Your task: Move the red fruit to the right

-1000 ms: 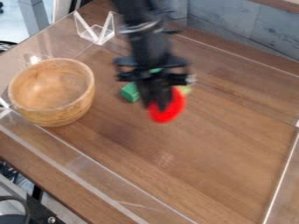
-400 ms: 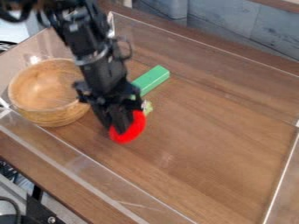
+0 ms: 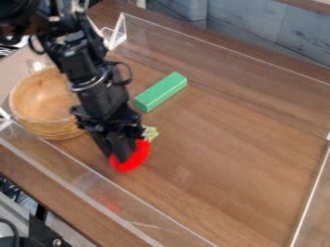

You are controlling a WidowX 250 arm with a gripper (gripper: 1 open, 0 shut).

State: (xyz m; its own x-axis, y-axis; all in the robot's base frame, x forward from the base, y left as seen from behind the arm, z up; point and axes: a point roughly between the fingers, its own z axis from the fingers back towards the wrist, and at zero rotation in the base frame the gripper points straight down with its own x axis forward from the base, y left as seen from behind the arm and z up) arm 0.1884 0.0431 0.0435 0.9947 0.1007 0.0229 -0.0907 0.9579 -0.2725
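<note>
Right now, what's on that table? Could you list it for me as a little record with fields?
surface: wooden table with clear plastic walls around it
arm: black robot arm, reaching down from the upper left
pincer: pincer shut on the red fruit
red fruit: red fruit low at the table, front left of centre
green block: green block lying flat behind the fruit
bowl: wooden bowl at the left, looks empty
</note>
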